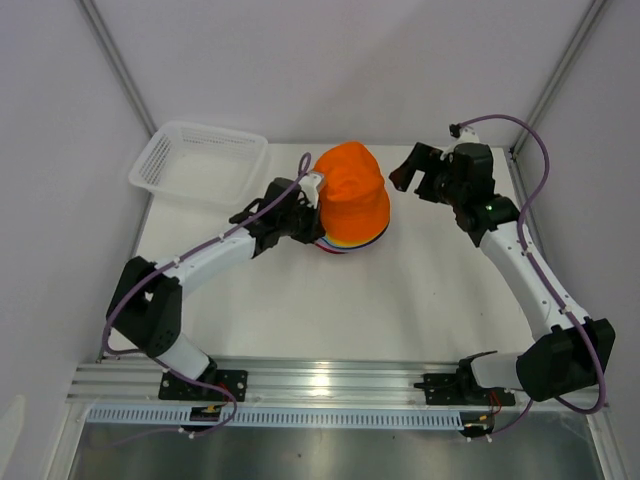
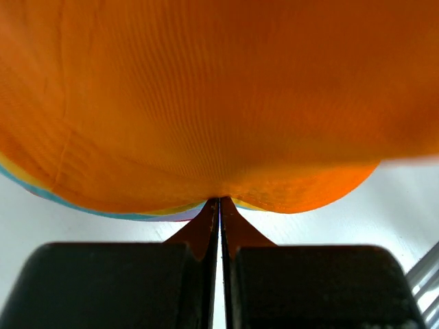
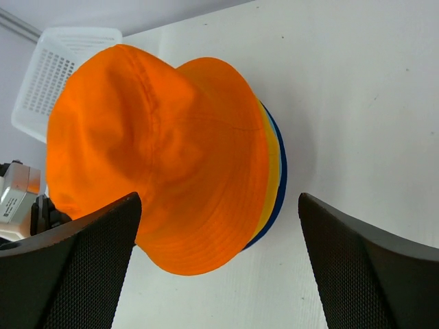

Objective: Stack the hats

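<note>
A stack of hats stands at the table's middle back, an orange hat (image 1: 352,195) on top. Beneath it only the brim edges (image 1: 345,246) of the other hats show, in yellow, blue, red and lilac. My left gripper (image 1: 314,207) is at the stack's left side. In the left wrist view its jaws (image 2: 219,200) are shut, the tips pinching the orange hat's brim (image 2: 226,103). My right gripper (image 1: 413,172) hangs open a little to the right of the stack, touching nothing. Its wrist view shows the orange hat (image 3: 164,144) beyond the spread fingers (image 3: 89,264).
A white slatted basket (image 1: 200,160) sits at the table's back left corner, also seen in the right wrist view as the basket (image 3: 48,75). Bare white table (image 1: 420,290) lies in front of and to the right of the stack.
</note>
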Tool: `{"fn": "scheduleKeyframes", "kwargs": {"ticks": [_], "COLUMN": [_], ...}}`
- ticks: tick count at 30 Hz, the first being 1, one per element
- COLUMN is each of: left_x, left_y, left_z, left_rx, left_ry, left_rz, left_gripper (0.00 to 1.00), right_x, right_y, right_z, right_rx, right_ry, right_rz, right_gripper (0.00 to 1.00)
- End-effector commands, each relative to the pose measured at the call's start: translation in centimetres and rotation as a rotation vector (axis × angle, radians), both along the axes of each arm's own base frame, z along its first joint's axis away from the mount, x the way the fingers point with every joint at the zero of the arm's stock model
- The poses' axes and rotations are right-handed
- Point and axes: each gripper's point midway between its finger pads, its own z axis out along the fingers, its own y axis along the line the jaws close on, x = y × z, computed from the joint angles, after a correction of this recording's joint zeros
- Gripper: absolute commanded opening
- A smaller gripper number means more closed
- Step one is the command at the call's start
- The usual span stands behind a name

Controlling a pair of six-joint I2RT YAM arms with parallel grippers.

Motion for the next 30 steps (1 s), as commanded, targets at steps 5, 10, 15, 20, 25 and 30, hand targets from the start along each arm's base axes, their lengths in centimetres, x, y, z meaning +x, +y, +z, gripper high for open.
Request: {"fn": "scheduleKeyframes", "kwargs": {"ticks": [5, 10, 15, 20, 25, 30], "left_x": [0.3, -3.4, -5.8, -8.0, -9.6, -11.1], "left_y": [0.2, 2.6, 6.1, 11.2, 15.0, 15.6], "left_z": [0.8, 7.0, 13.9, 17.3, 16.9, 16.2], "left_rx": [-0.007, -0.114, -0.231, -0.295, -0.298, -0.315], "left_ry": [-0.05, -0.135, -0.219, -0.204, -0.172, -0.159], "left_rz": [0.024, 0.06, 0.187, 0.338, 0.431, 0.428], "left_gripper": [0.01, 0.35, 0.93, 0.99, 1.0, 1.0], "right_x": [0.3, 0.4, -0.6, -2.8, -5.6, -7.6], "right_y": [-1.7, -3.1, -4.6, -6.7, -7.8, -7.2], "right_z": [-1.7, -1.6, -0.2, 0.3, 2.4, 1.5], "right_rx": [-0.065, -0.075, -0.071, -0.079, -0.05, -0.005], "right_ry": [0.044, 0.053, 0.037, 0.021, -0.084, -0.094], "right_rz": [-0.058, -0.093, -0.121, -0.186, -0.21, -0.178], "right_gripper": [0.99, 1.0, 0.99, 1.0, 0.99, 0.99]}}
